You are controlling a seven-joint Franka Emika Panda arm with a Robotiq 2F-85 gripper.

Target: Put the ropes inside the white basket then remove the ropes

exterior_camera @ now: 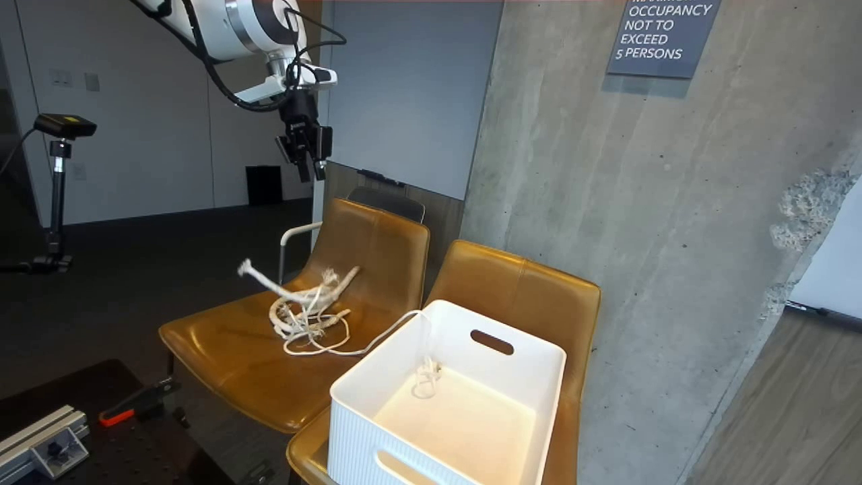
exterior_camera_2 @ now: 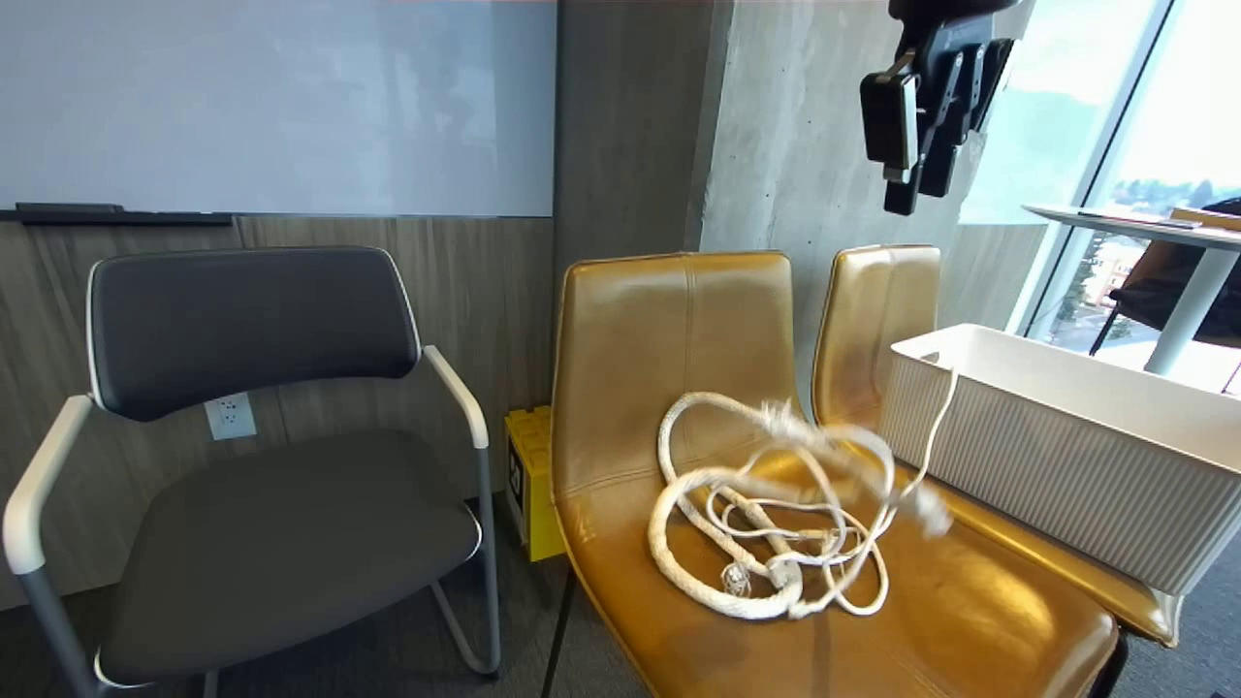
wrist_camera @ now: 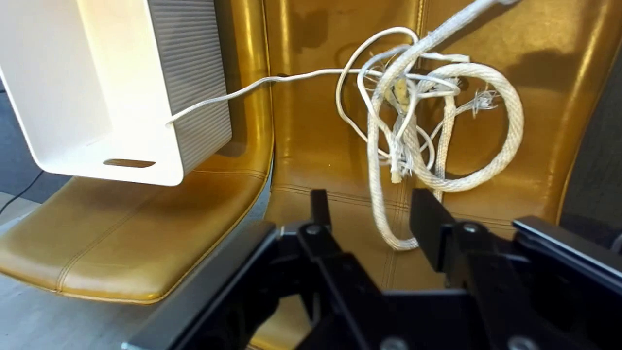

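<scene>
In an exterior view, the black gripper (exterior_camera: 312, 172) hangs from the white arm (exterior_camera: 232, 30) in the upper left, pointing down, well above everything on the seats. Below it, left of the frame's centre, I see the ropes (exterior_camera: 313, 296) in a loose heap on a tan chair (exterior_camera: 377, 249), one thick end sticking up toward the left. Part of the heap trails right and over the rim of the white basket (exterior_camera: 485, 370), and a small bunch of it shows inside, toward the back. The basket fills the lower middle of the frame, standing on the neighbouring tan chair (exterior_camera: 525, 289).

In an exterior view, a dark grey chair (exterior_camera_2: 262, 320) takes up the left side, with a yellow box (exterior_camera_2: 538, 504) just right of it. The ropes coil through the lower middle — their right-hand end blurred — and a thin cord (exterior_camera_2: 938, 419) climbs from them to the basket's rim at the right. The gripper is in the upper right, well apart from the ropes.

In the wrist view, the gripper reaches in from the bottom with its fingers (wrist_camera: 430, 228) spread. A loop of thick rope shows in the gap between them, but it sits well below. The rest of the tangle crowds the upper right, and the thin cord stretches left to the basket in the upper left.
</scene>
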